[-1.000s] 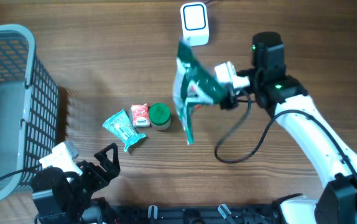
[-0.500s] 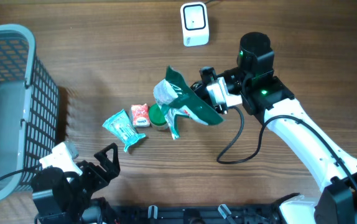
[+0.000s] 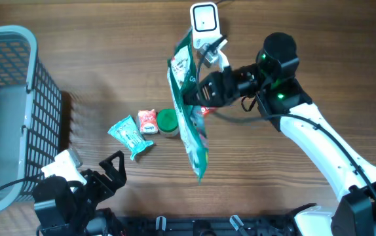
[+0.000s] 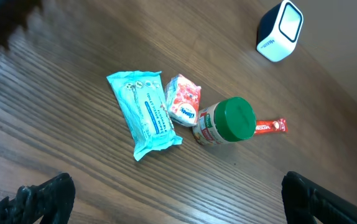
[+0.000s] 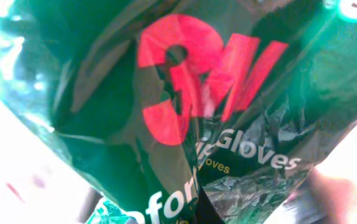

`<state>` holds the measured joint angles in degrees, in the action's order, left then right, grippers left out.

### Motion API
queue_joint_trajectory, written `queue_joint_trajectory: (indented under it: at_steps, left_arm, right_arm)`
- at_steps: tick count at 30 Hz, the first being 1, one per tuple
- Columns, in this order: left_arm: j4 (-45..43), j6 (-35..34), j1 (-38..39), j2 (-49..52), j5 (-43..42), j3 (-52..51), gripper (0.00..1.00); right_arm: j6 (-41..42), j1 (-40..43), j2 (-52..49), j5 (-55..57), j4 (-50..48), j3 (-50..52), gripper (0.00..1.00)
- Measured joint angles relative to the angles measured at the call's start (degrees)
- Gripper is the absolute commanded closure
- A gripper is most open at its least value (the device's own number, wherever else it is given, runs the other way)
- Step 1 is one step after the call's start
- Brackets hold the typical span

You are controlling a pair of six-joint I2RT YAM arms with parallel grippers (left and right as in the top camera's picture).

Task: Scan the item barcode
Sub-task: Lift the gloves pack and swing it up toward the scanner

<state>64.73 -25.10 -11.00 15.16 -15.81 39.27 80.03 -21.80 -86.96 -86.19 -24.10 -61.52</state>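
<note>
Wooden bench (image 3: 109, 52) is carrying one scanner (image 3: 205, 25); right gripper (image 3: 202, 90) is pinching one glove bag (image 3: 194, 141), left gripper (image 3: 106, 172) is standing spread.

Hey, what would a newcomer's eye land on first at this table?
The big green glove bag grabs the eye first: the right gripper holds it up close by the white scanner at the table's far side, and its red lettering fills the right wrist view. Next comes the cluster mid-table: a teal packet, a red-and-white packet and a green-lidded jar, with the grey basket at the left.
</note>
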Motion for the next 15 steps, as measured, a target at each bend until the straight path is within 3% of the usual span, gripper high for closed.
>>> queue_joint_trajectory:
  at_steps: [2, 6, 11, 15]
  left_arm:
    - [0.0, 0.0, 0.0, 0.0, 0.0, 0.0, 0.0]
    - [0.0, 0.0, 0.0, 0.0, 0.0, 0.0, 0.0]
    - [0.0, 0.0, 0.0, 0.0, 0.0, 0.0, 0.0]
    - [0.0, 0.0, 0.0, 0.0, 0.0, 0.0, 0.0]
  right_arm:
    - [14.86, -0.02, 0.0, 0.94, 0.0, 0.0, 0.96]
    - [29.57, -0.02, 0.0, 2.19, -0.02, 0.0, 0.96]
    - [35.98, -0.02, 0.0, 2.36, 0.0, 0.0, 0.96]
    - [33.44, -0.02, 0.0, 5.33, 0.0, 0.0, 0.96]
